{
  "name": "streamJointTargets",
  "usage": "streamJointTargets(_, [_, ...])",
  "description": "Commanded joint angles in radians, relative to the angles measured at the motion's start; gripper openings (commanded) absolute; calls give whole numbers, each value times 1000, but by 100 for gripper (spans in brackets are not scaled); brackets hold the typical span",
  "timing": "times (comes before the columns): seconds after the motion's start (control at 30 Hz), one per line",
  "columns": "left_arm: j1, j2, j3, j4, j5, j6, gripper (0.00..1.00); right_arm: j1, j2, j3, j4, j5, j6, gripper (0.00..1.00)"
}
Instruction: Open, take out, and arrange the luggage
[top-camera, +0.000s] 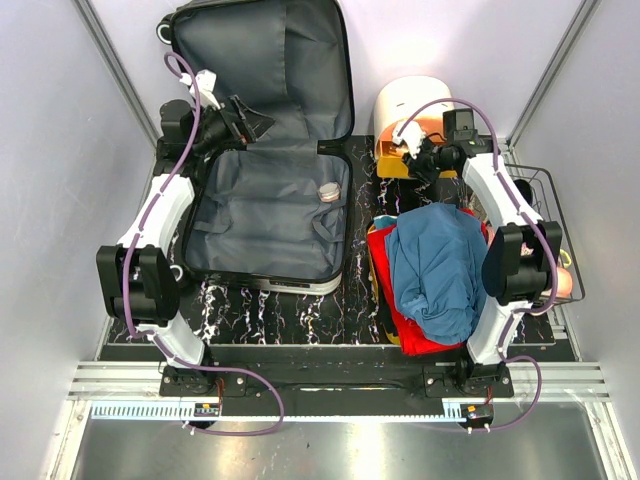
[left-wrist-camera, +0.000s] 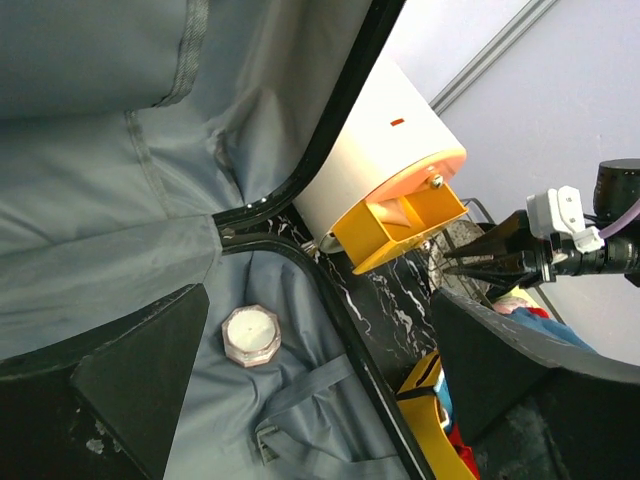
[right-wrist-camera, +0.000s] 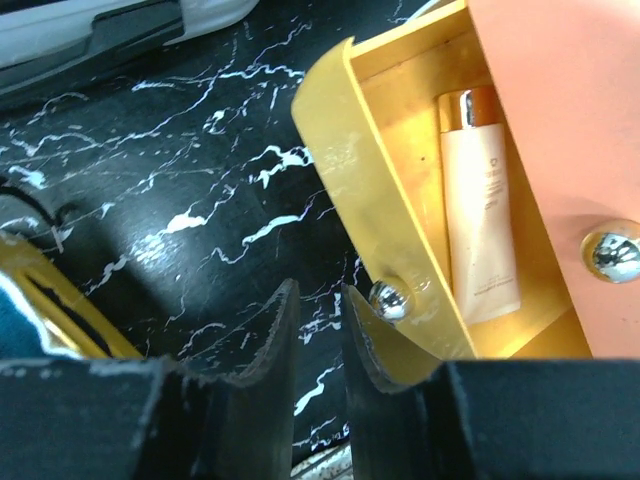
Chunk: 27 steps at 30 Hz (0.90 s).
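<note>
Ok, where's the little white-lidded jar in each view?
Top external: the jar lies in the lower half of the open luggage, near its right edge.
Left wrist: the jar sits lower left, on the grey lining.
Right wrist: not in it.
Shared landmark: the open yellow drawer, in all three.

1. My left arm (top-camera: 160, 215) is made of white moulded link shells joined by boxy black joint housings (top-camera: 140, 285).
2. My right arm (top-camera: 497, 185) is built the same way, white over black.
3. A thin purple cable (top-camera: 193, 105) runs along each arm to the black base mounts (top-camera: 185, 378).
4. A white plastic connector block (left-wrist-camera: 560, 212) sits at the right wrist.
5. The left gripper (top-camera: 255, 122) and right gripper (right-wrist-camera: 318, 330) have matt black wedge fingers (right-wrist-camera: 265, 390), scuffed grey along the edges.
</note>
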<state>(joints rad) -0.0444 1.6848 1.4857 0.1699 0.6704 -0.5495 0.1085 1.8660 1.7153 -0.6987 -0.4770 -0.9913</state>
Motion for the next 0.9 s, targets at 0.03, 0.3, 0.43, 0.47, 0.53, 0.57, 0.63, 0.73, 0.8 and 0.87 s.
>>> streamJointTargets(0.03, [23, -40, 30, -15, 29, 34, 99, -6, 30, -6, 221, 31, 98, 29])
streamJointTargets(0.3, [34, -42, 21, -40, 21, 60, 99, -6, 116, 6, 456, 127, 131, 29])
streamJointTargets(0.43, [37, -34, 24, -41, 18, 63, 99, -6, 148, 15, 569, 138, 175, 30])
streamJointTargets(0.47, [37, -33, 22, -41, 18, 65, 99, -4, 148, 10, 583, 140, 178, 30])
streamJointTargets(0.53, [37, -28, 27, -46, 17, 69, 99, -4, 139, -17, 634, 147, 187, 31])
streamJointTargets(0.57, [37, -27, 27, -46, 15, 71, 99, -4, 131, -32, 654, 150, 190, 32])
streamJointTargets(0.63, [38, -22, 30, -49, 15, 72, 99, -4, 101, -86, 689, 156, 201, 34])
streamJointTargets(0.73, [38, -16, 35, -50, 17, 69, 99, -6, 38, -144, 732, 143, 262, 35])
streamJointTargets(0.8, [38, -13, 36, -47, 17, 68, 99, -9, -17, -166, 726, 138, 319, 36])
streamJointTargets(0.87, [38, -10, 38, -44, 21, 68, 99, -26, -50, -184, 705, 127, 437, 38])
